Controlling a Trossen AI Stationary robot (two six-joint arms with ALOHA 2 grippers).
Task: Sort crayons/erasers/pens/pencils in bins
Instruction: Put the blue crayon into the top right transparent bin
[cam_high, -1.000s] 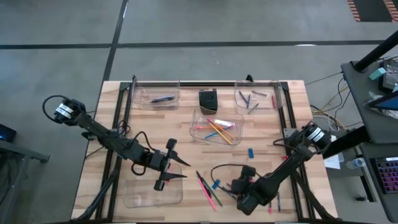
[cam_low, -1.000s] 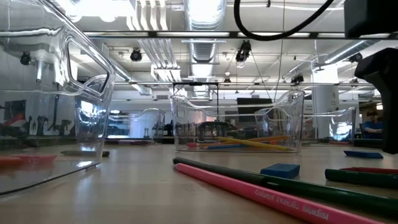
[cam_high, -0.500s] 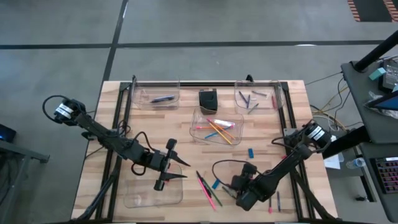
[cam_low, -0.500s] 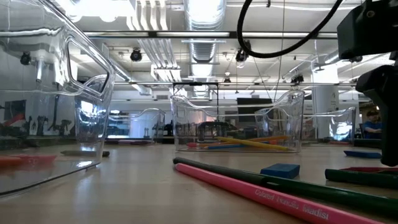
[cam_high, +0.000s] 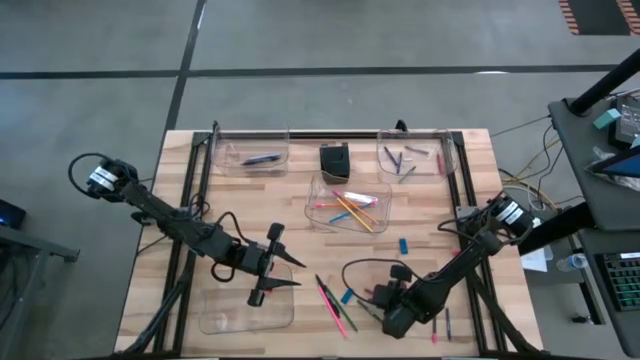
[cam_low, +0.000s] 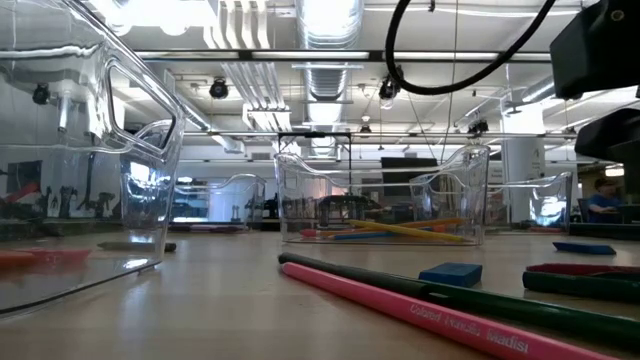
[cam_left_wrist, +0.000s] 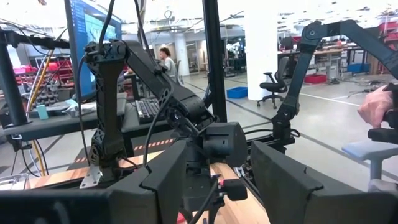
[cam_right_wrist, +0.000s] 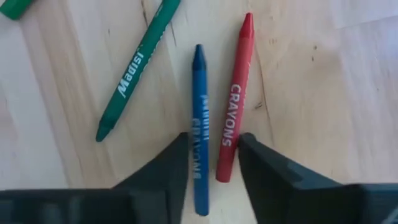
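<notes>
From my right wrist camera I see two crayons side by side on the worktop (cam_high: 250, 215): a blue crayon (cam_right_wrist: 199, 124) and a red crayon (cam_right_wrist: 233, 106), near each other but apart at their tips. The right gripper (cam_right_wrist: 211, 163) stands over their near ends with its fingers (cam_right_wrist: 171, 168) apart, straddling both; I cannot tell whether either finger touches them, and the crayons' lower ends show between the fingers. A green crayon (cam_right_wrist: 134, 71) lies slanted just beside the blue crayon, its top cut off by the frame edge. From above, the right gripper (cam_high: 390, 318) sits low at the front of the worktop, its arm folded back toward the right edge and hiding these crayons entirely. Just to its left lie a pink pencil (cam_high: 328, 300) and a blue eraser (cam_high: 347, 296); another blue eraser (cam_high: 404, 245) lies farther back. The middle bin (cam_high: 318, 195) holds bright pencils, the back left bin (cam_high: 225, 160) one dark pen (cam_high: 262, 158), the back right bin (cam_high: 385, 160) several short dark sticks too small to make out. The left gripper (cam_high: 268, 280) hangs over the front left bin (cam_high: 215, 315), arm stretched from the left edge, fingers apart and holding nothing I can see. A black box (cam_high: 334, 160) stands between the back bins.
</notes>
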